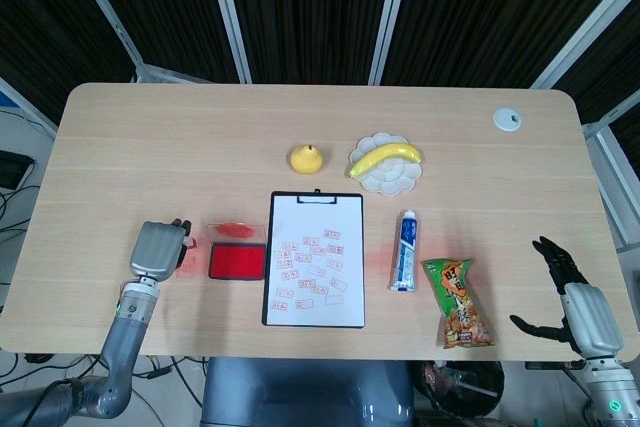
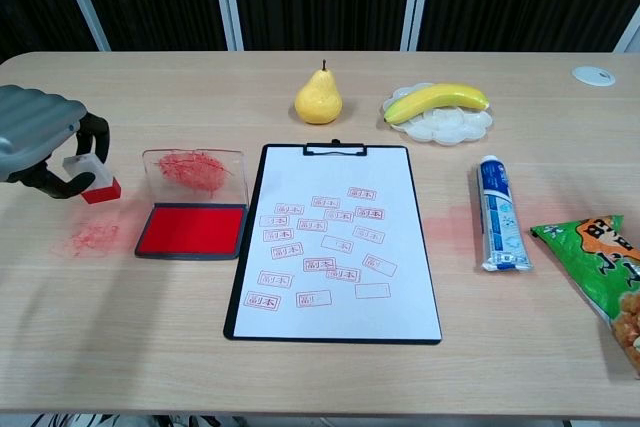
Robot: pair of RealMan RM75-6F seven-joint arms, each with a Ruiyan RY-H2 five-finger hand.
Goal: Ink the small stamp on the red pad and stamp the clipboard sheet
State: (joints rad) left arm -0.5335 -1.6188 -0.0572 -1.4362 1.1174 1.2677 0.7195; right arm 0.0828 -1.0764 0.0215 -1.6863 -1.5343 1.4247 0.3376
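Small stamp (image 2: 92, 175) in left robot hand (image 2: 45, 141)

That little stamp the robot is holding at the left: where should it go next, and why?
Probably a short move to the robot's right and then down onto the red pad. The left hand holds the small stamp clear of the table, just left of the pad, whose lid stands open with the red surface exposed. The clipboard sheet lies beyond the pad, so inking likely comes first.
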